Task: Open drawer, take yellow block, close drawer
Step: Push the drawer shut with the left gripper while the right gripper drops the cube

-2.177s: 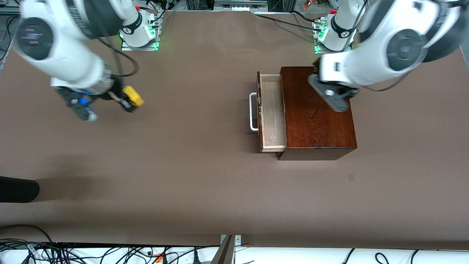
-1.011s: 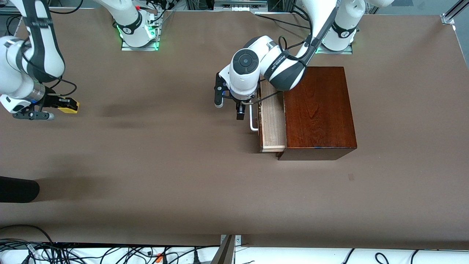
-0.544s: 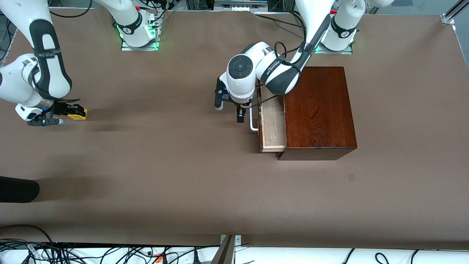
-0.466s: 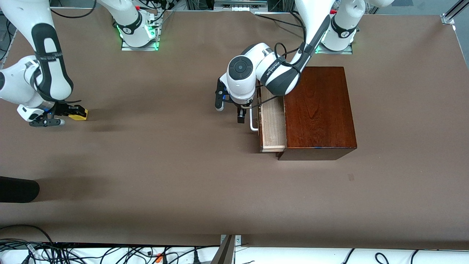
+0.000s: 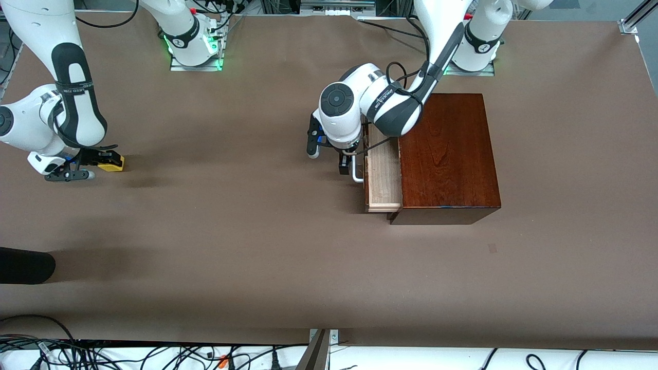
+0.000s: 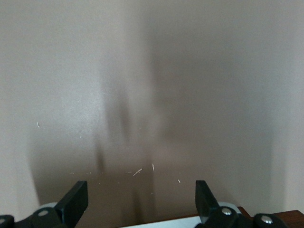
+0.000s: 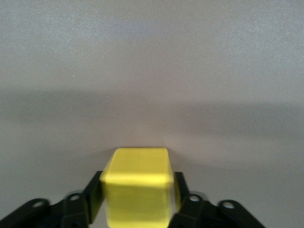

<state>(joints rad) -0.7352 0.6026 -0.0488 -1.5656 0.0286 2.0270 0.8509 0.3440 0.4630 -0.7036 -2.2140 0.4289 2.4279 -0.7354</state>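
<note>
left tool (image 5: pixel 345 163): spread wide, empty, at drawer (image 5: pixel 382 177) handle, nine o'clock of box; could skid off. right tool (image 5: pixel 105 162): fingers flanking yellow block (image 5: pixel 112 163) low over table (image 5: pixel 231 246); grip unclear, block might tumble.

Brown table (image 5: pixel 247 246) is carrying a dark reddish-brown wooden box (image 5: pixel 447 154) toward the left arm's end. A yellow block (image 5: pixel 111 164) is sitting low at the right arm's end.
</note>
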